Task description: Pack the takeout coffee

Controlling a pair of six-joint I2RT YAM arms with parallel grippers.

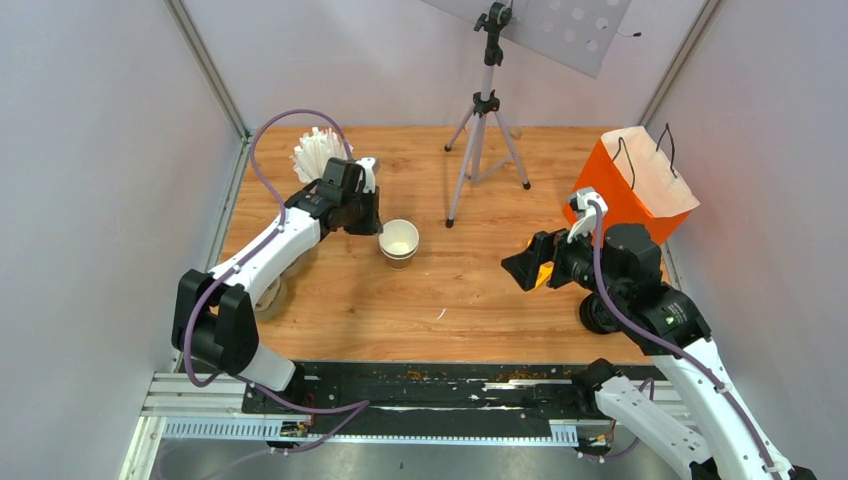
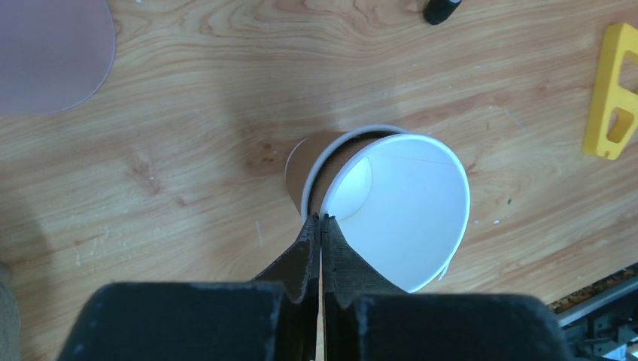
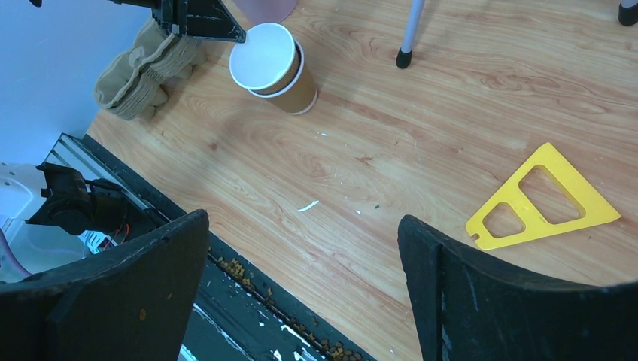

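The takeout coffee shows as two nested kraft-brown paper cups with white rims and white insides, left of the table's middle. In the left wrist view the inner cup is tilted inside the outer cup. My left gripper is shut, pinching the near rim of the inner cup; from above the left gripper sits just left of the cups. The cups also appear far off in the right wrist view. My right gripper stands wide open over bare wood at the right, holding nothing.
An orange paper bag stands open at the back right. A tripod stands at the back centre. A pink cup of white sticks is behind the left arm. A yellow triangular piece and a stack of pulp trays lie on the wood.
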